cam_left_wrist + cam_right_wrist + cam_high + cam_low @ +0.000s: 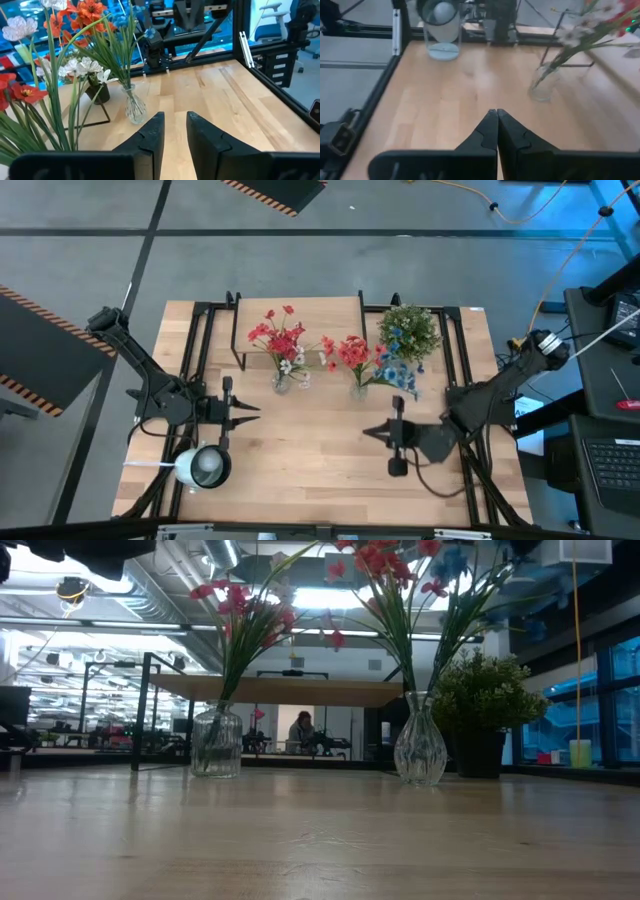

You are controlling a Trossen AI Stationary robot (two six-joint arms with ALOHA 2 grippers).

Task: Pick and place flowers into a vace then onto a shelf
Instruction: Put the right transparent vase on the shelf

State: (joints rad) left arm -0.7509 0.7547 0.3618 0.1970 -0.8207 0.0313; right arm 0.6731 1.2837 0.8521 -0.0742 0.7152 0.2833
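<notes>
Two glass vases of flowers stand on the table before a low shelf.
Left gripper, at nine o'clock, is slightly parted and empty; right gripper, at four o'clock, is closed, empty.

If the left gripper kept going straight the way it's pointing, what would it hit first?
Probably nothing nearby: the left gripper, slightly open, points across bare wooden tabletop toward the right arm. The clear glass vase sits just beside that line; depth is unclear.
</notes>
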